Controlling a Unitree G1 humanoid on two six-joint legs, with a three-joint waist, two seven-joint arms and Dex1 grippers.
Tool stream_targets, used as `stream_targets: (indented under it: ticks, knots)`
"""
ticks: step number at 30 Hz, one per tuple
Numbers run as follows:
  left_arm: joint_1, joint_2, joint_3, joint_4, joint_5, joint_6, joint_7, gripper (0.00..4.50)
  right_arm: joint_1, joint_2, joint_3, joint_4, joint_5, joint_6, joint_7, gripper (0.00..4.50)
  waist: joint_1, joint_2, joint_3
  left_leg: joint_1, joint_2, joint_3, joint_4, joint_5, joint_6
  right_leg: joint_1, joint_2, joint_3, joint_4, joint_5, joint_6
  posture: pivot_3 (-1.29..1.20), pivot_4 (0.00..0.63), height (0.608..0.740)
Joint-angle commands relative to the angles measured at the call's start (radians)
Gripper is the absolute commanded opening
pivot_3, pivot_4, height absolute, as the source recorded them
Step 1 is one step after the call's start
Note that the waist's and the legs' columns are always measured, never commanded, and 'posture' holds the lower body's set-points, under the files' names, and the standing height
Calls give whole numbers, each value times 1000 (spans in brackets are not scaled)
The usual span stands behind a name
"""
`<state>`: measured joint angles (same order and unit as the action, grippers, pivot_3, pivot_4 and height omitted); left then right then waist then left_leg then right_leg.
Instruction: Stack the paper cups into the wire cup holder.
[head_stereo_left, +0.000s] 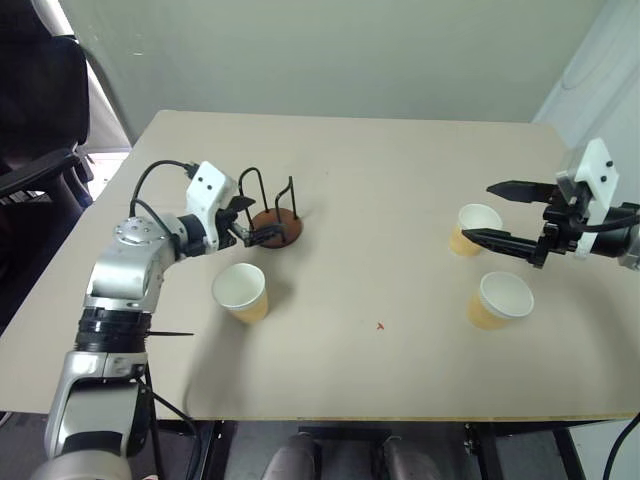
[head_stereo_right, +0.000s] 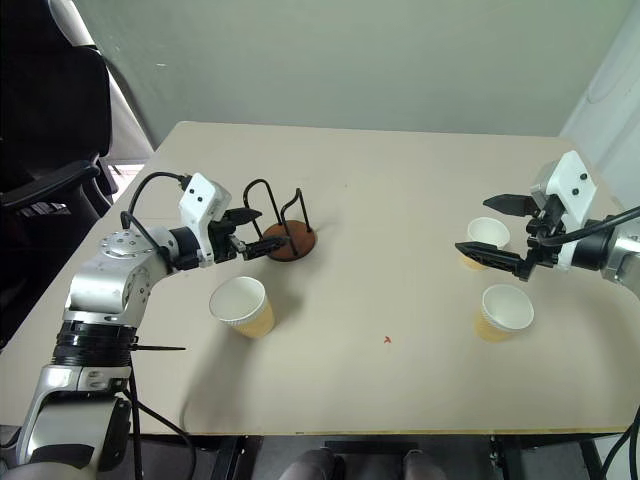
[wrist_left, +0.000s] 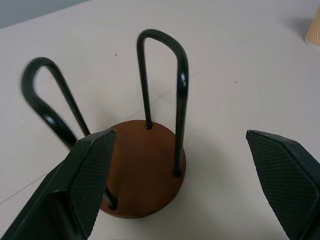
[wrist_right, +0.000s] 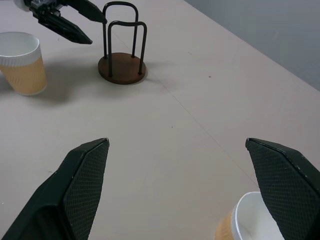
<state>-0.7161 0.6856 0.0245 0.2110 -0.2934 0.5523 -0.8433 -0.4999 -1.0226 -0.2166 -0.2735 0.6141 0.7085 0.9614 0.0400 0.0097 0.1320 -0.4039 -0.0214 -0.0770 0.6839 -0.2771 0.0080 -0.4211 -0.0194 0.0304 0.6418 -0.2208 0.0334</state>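
Left end effector reaches forward, tipped slightly down, fingers spread wide with nothing in them, right at the wire cup holder on the desk. One paper cup stands just in front of the holder. Right end effector is wide open too (also empty), hovering over the cup far right of the holder; the third cup is near it.

I see glossy black wire loops on a smooth matt reddish disc base; matt beige table; paper cups ribbed.
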Motion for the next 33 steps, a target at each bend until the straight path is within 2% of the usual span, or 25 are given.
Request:
stream_targets:
  ticks: [1, 25, 28, 33]
  knots:
    - [-33, 2, -2, 3, 13, -18, -8, 4483, -5, -10, -39, -28, 4, -6, -10, 4500, 0, 0, 0, 0, 0, 0, 0, 0, 0, 0, 0, 0, 0, 0, 0, 0, 150, 740]
    - [-144, -126, -48, 200, 68, -118, -34, 4483, 15, -12, -53, -43, 11, -1, -29, 4500, 1, 0, 0, 0, 0, 0, 0, 0, 1, 0, 0, 0, 0, 0, 0, 0, 150, 740]
    - [-139, -134, -56, 205, 68, -124, -49, 3904, 18, -12, -58, -45, 12, 2, -33, 4500, 1, 0, 0, 0, 0, 0, 0, 1, 1, 0, 0, 0, 0, 0, 1, 0, 150, 740]
    - [-133, -137, -64, 206, 67, -131, -72, 2032, 22, -13, -66, -41, 11, 4, -39, 4500, 1, 0, 0, 0, 0, 0, 0, 1, 1, 0, 0, 0, 0, 0, 1, 0, 150, 740]
